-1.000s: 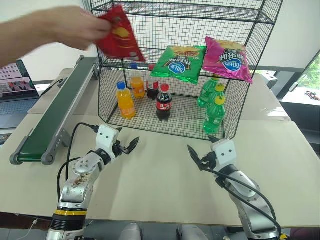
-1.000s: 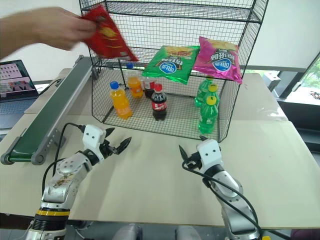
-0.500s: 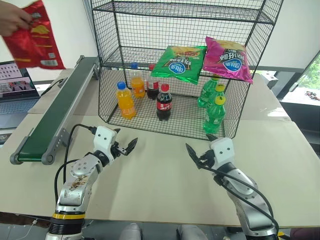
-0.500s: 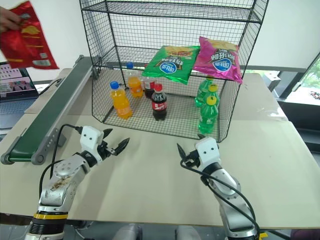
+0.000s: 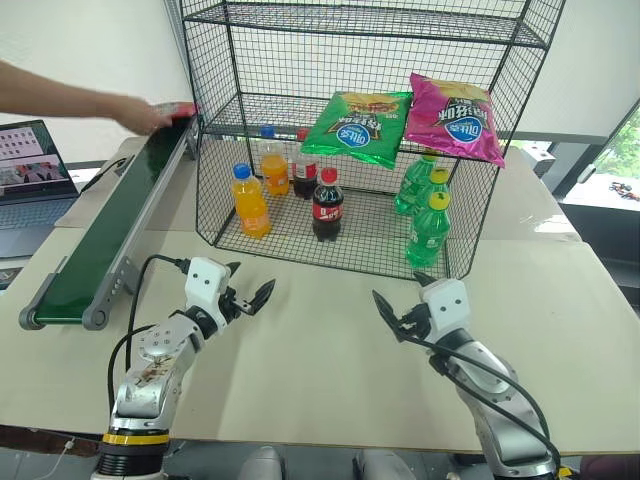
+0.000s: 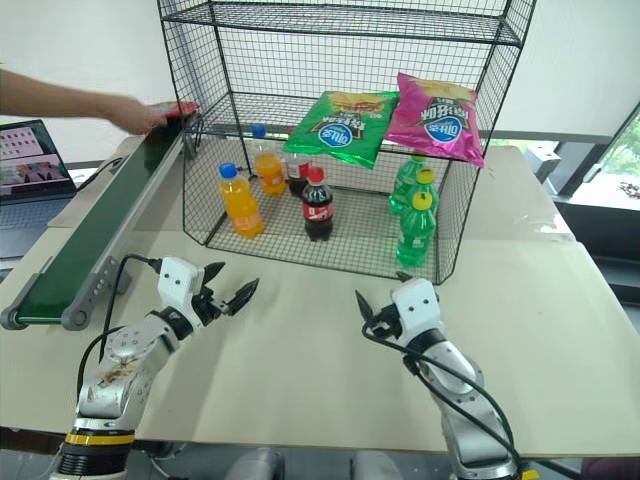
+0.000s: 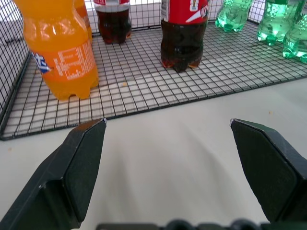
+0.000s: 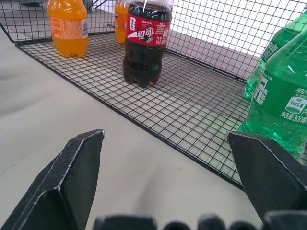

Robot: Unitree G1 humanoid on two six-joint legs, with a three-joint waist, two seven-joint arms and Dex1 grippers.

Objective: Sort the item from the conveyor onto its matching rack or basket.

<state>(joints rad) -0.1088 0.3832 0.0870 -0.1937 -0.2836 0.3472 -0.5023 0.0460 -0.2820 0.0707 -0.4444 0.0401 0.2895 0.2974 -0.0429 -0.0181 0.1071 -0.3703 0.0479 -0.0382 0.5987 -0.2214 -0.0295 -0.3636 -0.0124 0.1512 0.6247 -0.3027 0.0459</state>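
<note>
Left claw [image 5: 252,296] and right claw [image 5: 392,312] spread wide, empty, hovering over the counter [image 5: 320,360] just in front of the rack [image 5: 470,215]. Red bag [image 5: 176,108] barely visible at the conveyor's [image 5: 105,235] far end, beside the rack's left corner, under a person's hand [image 5: 145,115]. Green bag [image 5: 358,125] and magenta bag [image 5: 455,115] already on the rack's middle shelf.

Likely trouble: reaching while the hand is on the bag; pinching a slick flat bag poorly and dropping it; snagging a claw on the rack's mesh; toppling the bottles [image 5: 328,205] below.
</note>
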